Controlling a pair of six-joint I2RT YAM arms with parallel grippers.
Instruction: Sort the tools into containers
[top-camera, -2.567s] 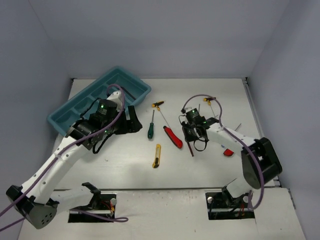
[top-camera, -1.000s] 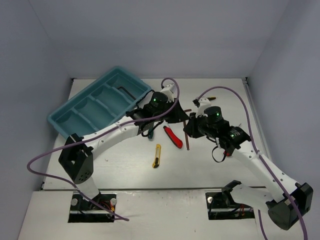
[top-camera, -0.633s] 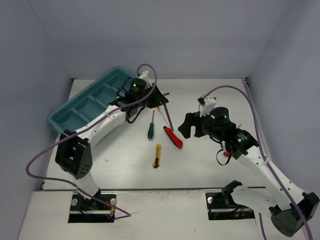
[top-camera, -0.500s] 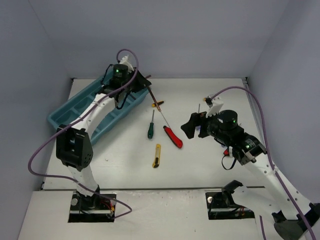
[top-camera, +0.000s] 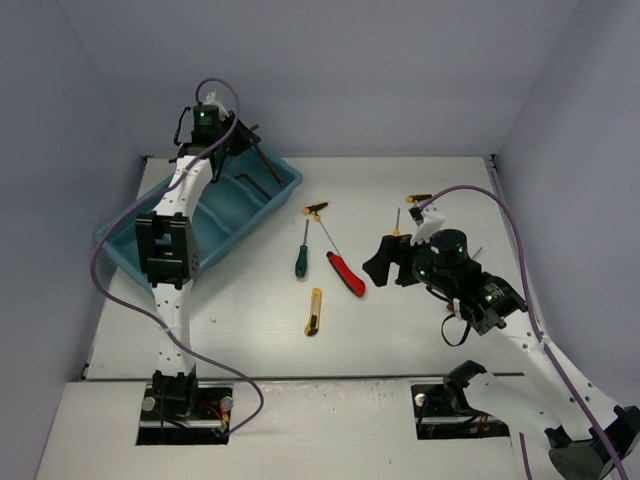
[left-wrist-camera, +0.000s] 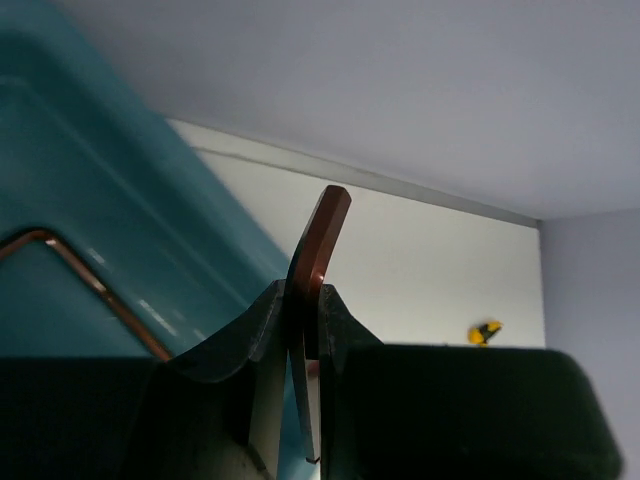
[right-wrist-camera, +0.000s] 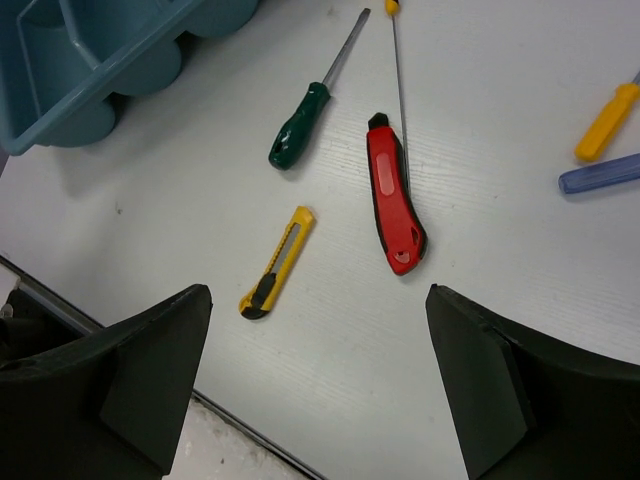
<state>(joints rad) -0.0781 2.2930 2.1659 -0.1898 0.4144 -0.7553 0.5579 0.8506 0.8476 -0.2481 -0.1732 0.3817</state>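
Observation:
My left gripper (top-camera: 245, 135) is shut on a dark brown hex key (left-wrist-camera: 322, 225), whose long arm (top-camera: 266, 160) slants down over the far end of the teal tray (top-camera: 287, 187). Another hex key (left-wrist-camera: 80, 275) lies inside that end compartment. My right gripper (right-wrist-camera: 318, 300) hangs open and empty above the table (top-camera: 386, 258). Below it lie a green screwdriver (right-wrist-camera: 300, 125), a red utility knife (right-wrist-camera: 395, 195) and a yellow utility knife (right-wrist-camera: 275, 262). A yellow-black T-handle driver (top-camera: 316, 209) lies with its thin shaft beside the red knife.
A yellow screwdriver (right-wrist-camera: 608, 120) and a blue one (right-wrist-camera: 600, 172) lie to the right of the red knife. A second yellow-black T-handle (top-camera: 420, 198) sits at the far right. The tray's near corner (right-wrist-camera: 60, 90) shows in the right wrist view. Walls close the table's sides and back.
The right gripper opened and let go of the hex key. The left arm carried the key from the table's middle to the tray's far end.

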